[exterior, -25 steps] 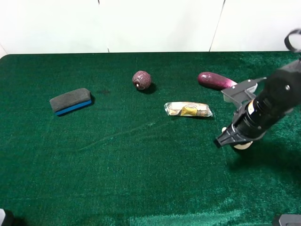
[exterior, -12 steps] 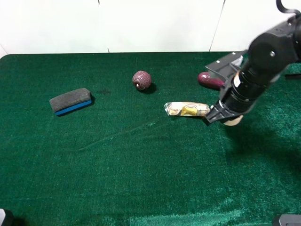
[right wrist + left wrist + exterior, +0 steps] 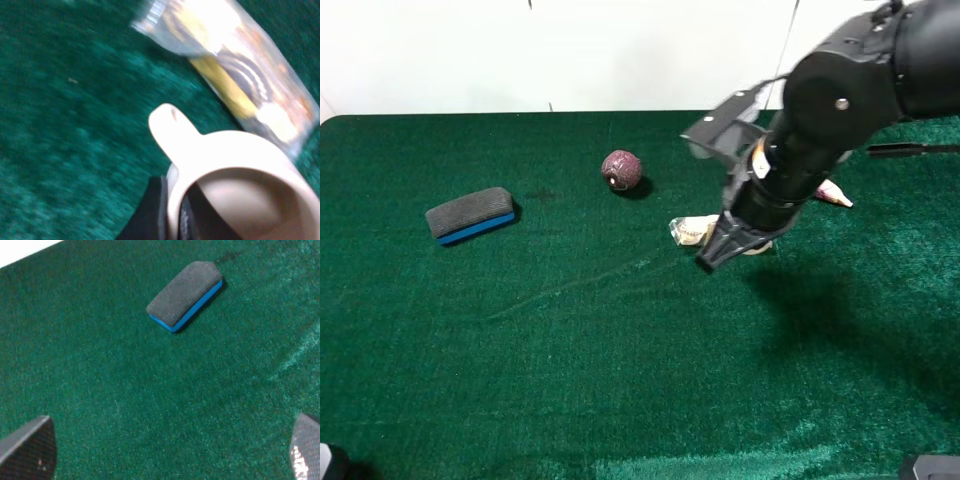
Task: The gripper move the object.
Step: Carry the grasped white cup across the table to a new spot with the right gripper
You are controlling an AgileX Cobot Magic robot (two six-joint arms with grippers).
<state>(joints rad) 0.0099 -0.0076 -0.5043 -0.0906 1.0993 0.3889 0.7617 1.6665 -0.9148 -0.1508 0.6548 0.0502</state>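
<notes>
The object is a small cream cup with a little loop handle. My right gripper is shut on its rim, one black finger outside the wall. It holds the cup above the green cloth, next to the clear-wrapped yellow packet. In the exterior high view the right gripper reaches toward the middle of the table, and only a cream sliver of the cup shows under the arm. My left gripper is open and empty, its fingertips far apart over bare cloth.
A purple ball lies at the back middle. A grey and blue eraser lies at the left and also shows in the left wrist view. The packet is half hidden by the right arm. The green table has a white wall behind.
My right arm has carried the cup up and to the left, from the right side of the table to over the packet's right end. It now covers the eggplant.
</notes>
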